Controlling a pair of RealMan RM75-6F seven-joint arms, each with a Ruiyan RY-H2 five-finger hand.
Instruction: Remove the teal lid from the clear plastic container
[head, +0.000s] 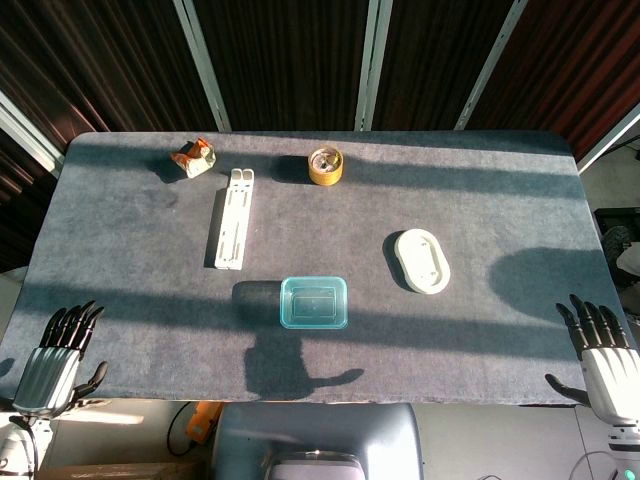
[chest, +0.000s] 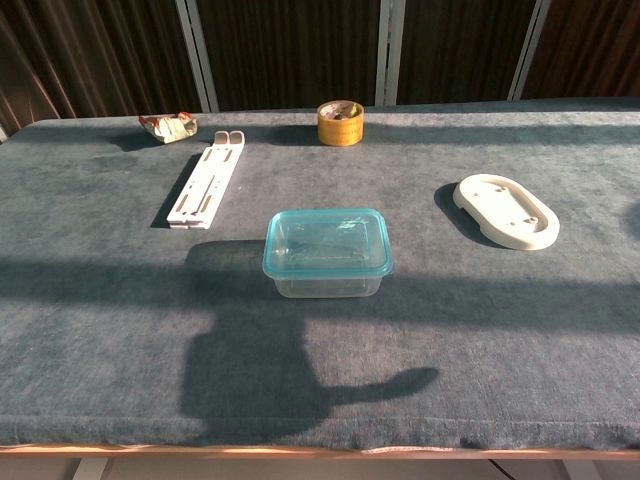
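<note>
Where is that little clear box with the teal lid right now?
The clear plastic container, teal lid on, sits near the table's front middle in both views, between the white folded stand and white oval tray.

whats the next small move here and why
Probably bring the right robot hand in over the table toward the teal lid. Both hands sit at the near table corners, fingers apart and holding nothing, and the lid is on the clear container, untouched.

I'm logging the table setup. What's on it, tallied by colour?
Teal and clear: 1, the container with its lid
White: 2, a long rack and an oval tray
Yellow: 1, a tape roll
Orange and white: 1, a crumpled wrapper
Total: 5
</note>
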